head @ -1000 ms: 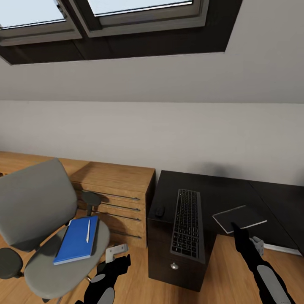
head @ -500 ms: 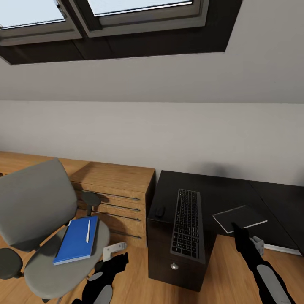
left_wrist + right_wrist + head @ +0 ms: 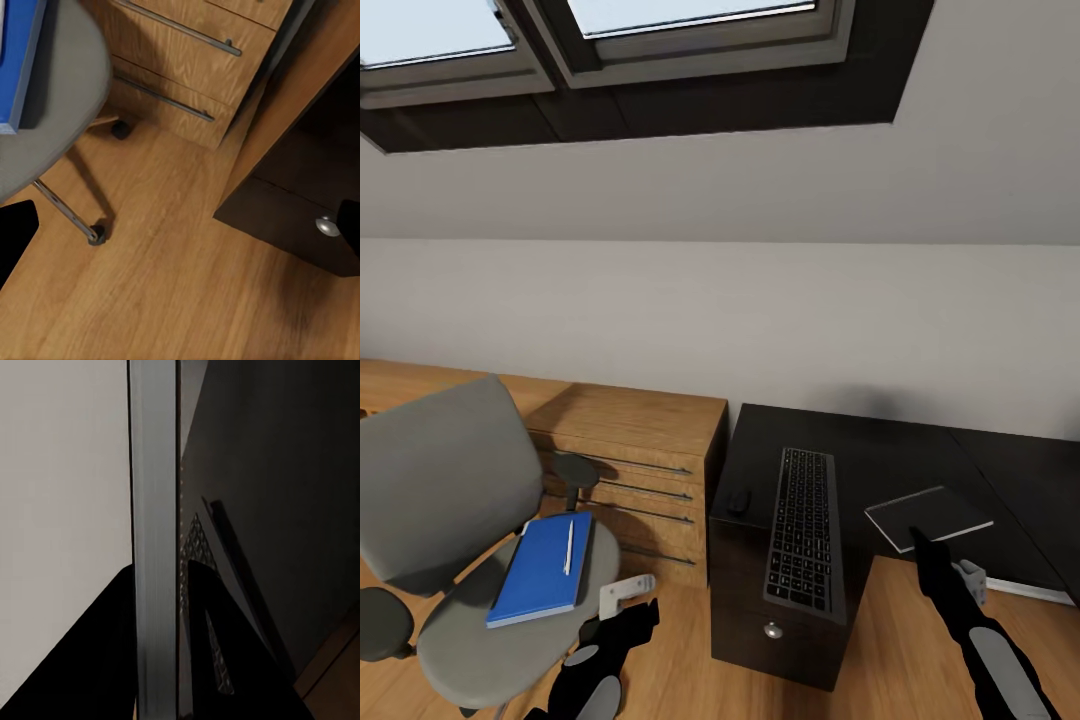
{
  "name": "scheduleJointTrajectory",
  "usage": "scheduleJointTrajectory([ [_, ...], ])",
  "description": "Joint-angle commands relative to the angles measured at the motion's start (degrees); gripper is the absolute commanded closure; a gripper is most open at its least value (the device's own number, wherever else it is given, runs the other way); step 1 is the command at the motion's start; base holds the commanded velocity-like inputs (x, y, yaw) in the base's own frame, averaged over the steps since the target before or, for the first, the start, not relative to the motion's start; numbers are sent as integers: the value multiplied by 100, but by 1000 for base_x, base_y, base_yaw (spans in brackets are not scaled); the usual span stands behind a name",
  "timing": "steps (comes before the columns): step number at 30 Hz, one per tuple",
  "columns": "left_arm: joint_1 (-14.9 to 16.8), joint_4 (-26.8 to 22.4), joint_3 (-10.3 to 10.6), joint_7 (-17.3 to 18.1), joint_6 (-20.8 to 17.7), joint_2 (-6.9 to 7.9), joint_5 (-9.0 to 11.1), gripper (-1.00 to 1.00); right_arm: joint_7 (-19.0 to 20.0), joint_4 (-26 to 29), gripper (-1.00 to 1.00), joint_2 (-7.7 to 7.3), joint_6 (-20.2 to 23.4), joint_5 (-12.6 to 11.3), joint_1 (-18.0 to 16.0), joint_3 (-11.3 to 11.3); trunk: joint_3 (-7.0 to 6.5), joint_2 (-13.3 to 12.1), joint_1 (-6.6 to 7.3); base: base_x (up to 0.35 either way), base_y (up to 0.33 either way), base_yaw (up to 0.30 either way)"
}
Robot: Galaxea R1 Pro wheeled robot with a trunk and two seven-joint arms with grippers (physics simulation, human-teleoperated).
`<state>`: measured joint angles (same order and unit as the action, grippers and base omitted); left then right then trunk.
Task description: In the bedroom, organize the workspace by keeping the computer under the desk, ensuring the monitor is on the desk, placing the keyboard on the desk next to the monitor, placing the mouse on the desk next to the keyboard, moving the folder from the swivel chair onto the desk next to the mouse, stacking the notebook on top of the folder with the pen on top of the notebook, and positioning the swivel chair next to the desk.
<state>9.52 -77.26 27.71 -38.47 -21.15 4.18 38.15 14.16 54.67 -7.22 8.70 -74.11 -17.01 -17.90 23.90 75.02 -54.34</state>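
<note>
The grey swivel chair [image 3: 470,560] stands on the wooden floor [image 3: 680,670] in front of a wooden drawer unit [image 3: 640,470]. On its seat lies a blue folder [image 3: 540,570], and a white pen [image 3: 569,546] rests on top of it. Just beside the chair stands the black desk [image 3: 785,590], with the keyboard [image 3: 802,530] lying along its top and the small dark mouse [image 3: 738,500] near the keyboard's far corner. The dark surface is the top of the desk.

The left hand [image 3: 622,598] hangs low between the chair and the desk, close to the edge of the seat; its fingers stand apart and hold nothing. The right hand [image 3: 935,545] is clamped on a thin flat grey panel [image 3: 928,517], held above the dark surface. In the right wrist view the panel [image 3: 154,540] shows edge-on between the fingers [image 3: 225,645].
</note>
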Motion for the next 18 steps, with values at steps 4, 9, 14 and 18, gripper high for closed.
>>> scheduleJointTrajectory([
  [4,6,-10,15,-42,-12,18,39,-100,34,-1,100,-2,59,-65,-4,-9,6,4,0,137,0,0],
  [9,6,-9,15,-39,-14,21,44,-100,28,-1,100,16,52,-78,-4,-22,6,4,0,260,0,0],
  [14,6,-9,15,-38,-24,21,56,-100,7,-5,100,25,58,-174,-4,-34,6,4,0,121,0,0],
  [18,6,-9,15,-38,-28,22,60,-100,-50,-17,100,22,60,-294,-4,-33,6,4,0,33,0,0],
])
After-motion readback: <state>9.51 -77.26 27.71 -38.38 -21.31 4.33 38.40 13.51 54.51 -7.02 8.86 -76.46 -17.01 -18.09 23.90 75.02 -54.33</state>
